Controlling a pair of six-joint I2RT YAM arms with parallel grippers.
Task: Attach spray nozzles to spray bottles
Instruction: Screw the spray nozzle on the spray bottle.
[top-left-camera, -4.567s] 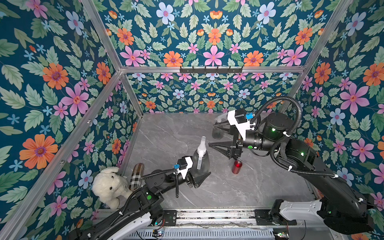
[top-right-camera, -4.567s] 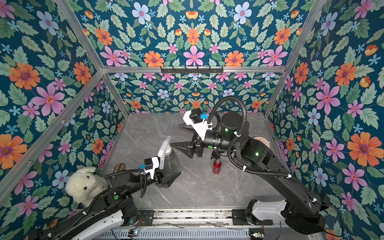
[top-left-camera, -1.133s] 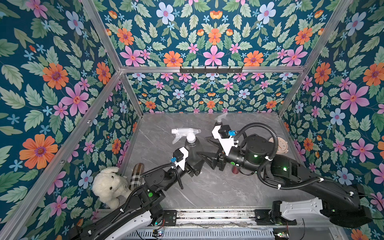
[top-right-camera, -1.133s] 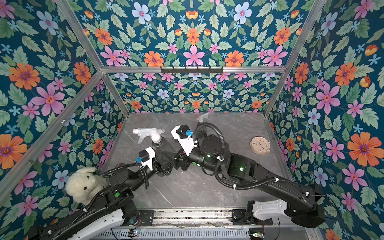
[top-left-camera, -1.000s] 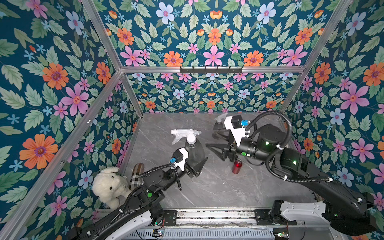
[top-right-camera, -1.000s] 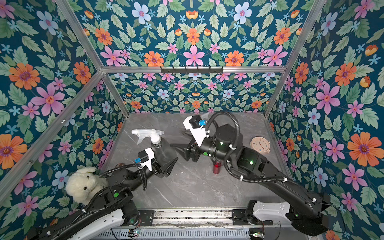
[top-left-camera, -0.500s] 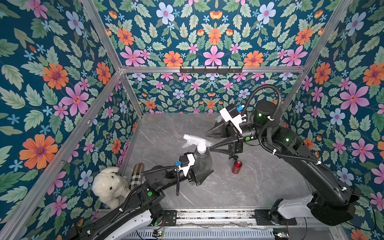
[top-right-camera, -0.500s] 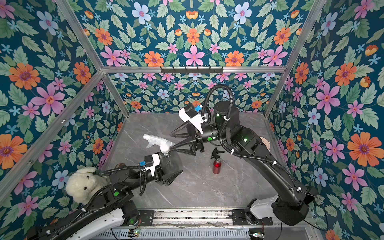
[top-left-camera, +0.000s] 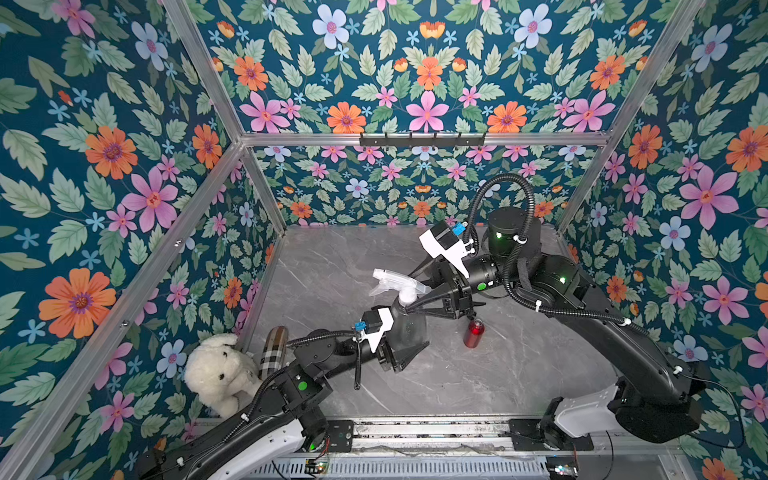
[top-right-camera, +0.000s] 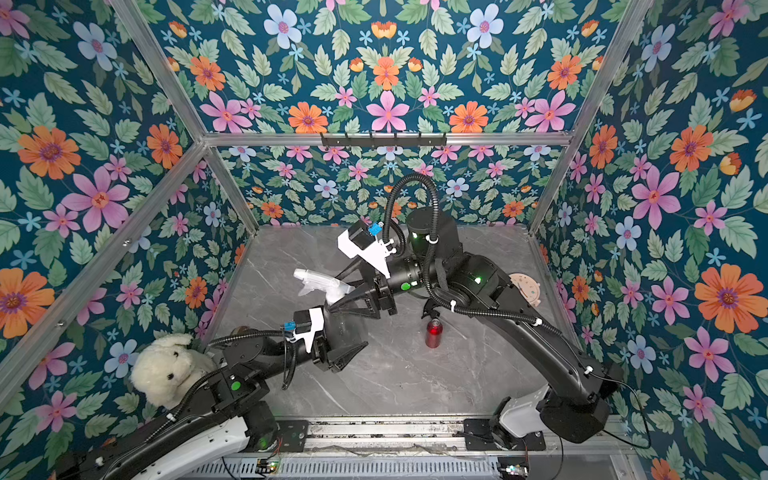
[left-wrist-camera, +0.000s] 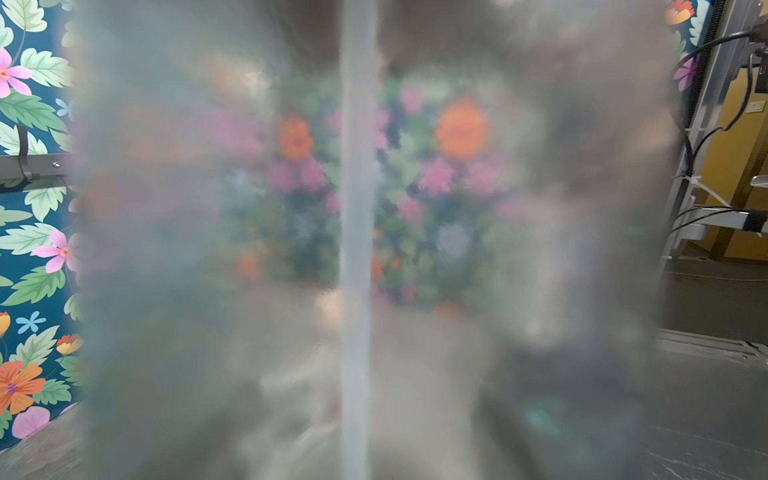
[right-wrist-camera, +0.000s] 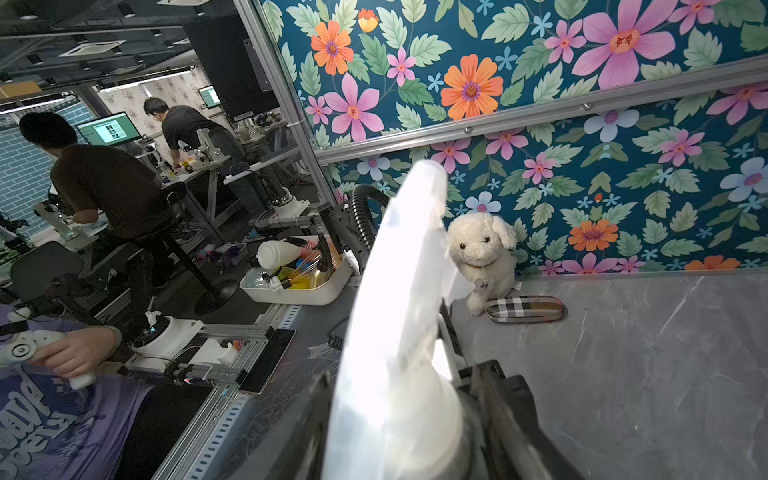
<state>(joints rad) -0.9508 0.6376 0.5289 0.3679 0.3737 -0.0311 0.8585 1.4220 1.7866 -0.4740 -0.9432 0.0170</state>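
one grey bottle (top-left-camera: 409, 326) is clamped in the left pincer (top-left-camera: 412, 344); right pincer (top-left-camera: 409, 301) straddles its nozzle (top-left-camera: 395, 282), grip unclear.

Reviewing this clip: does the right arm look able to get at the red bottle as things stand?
Probably yes: the red bottle stands upright, uncovered, on the table beside the right gripper. But its jaws straddle the clear nozzle on the grey bottle in the left gripper.

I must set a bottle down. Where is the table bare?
Bare: the marble between the red bottle and the front rail, and the back-left corner behind the clear nozzle. Crowded: the middle around the grey bottle, and the plush dog's corner.
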